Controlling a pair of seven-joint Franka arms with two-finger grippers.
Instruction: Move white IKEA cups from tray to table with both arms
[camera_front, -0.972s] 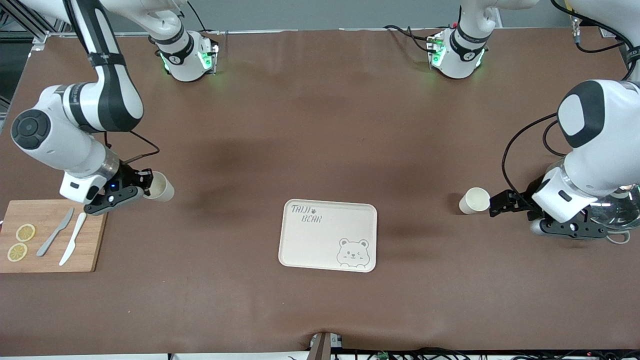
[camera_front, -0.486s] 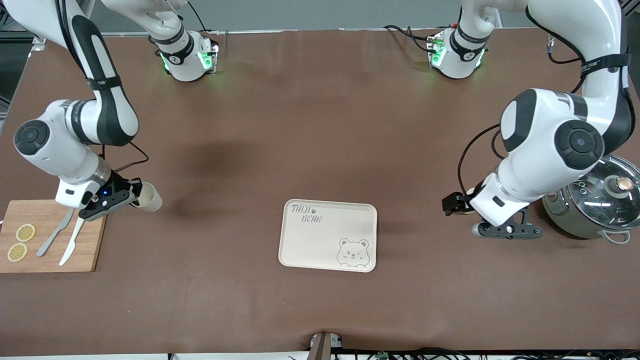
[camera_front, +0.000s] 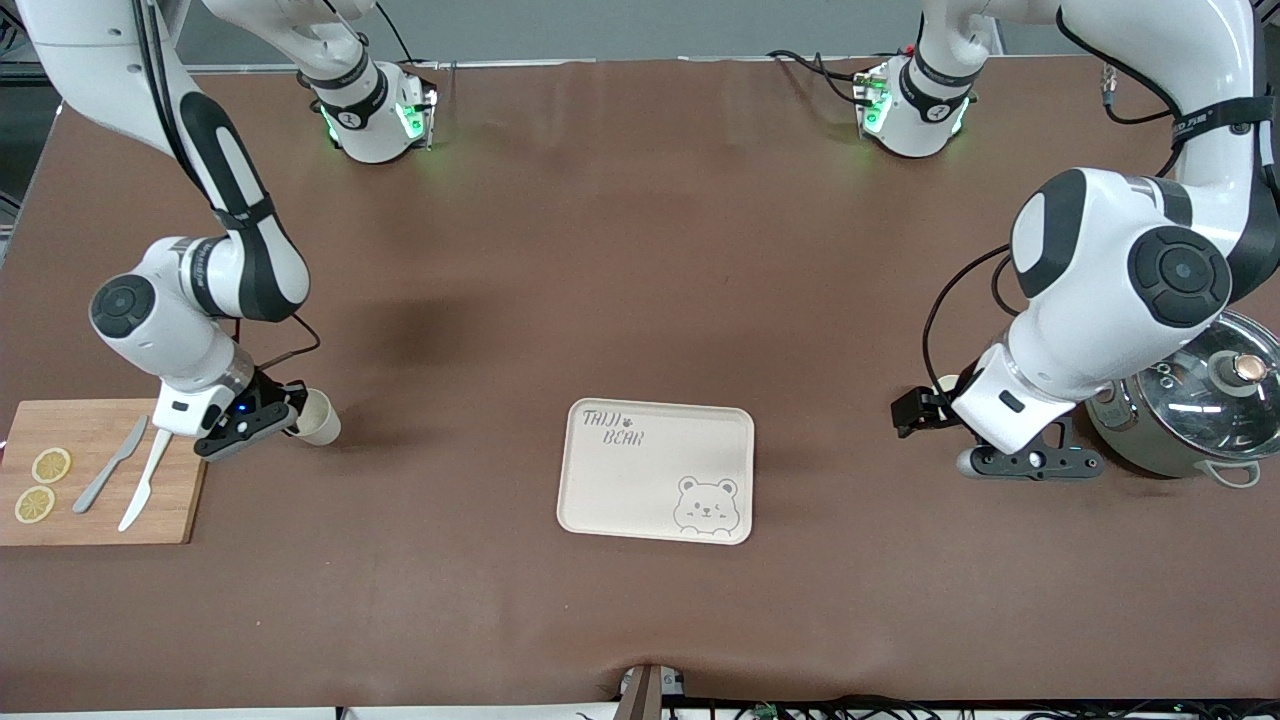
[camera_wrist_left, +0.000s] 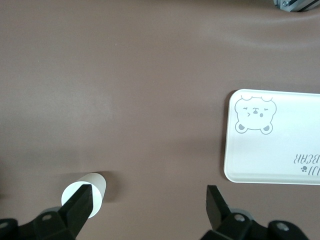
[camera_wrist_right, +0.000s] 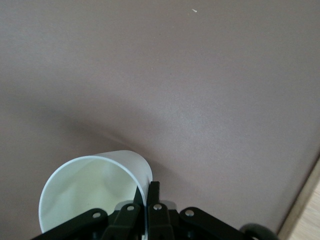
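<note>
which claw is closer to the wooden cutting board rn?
Right. The right claw, shut on a small white cup, is just beside the rectangular wooden cutting board. The left claw, open, is at the table's other end near the steel pot.

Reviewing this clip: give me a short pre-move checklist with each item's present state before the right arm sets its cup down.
1. Right gripper shut on cup: ok.
2. That cup off the tray: ok.
3. That cup resting on the table: cannot tell.
4. Cutting board close beside the right gripper, clearance: cannot tell.
5. Left gripper open, fingers apart: ok.
6. Second cup released, standing on the table by the left gripper: ok.
</note>
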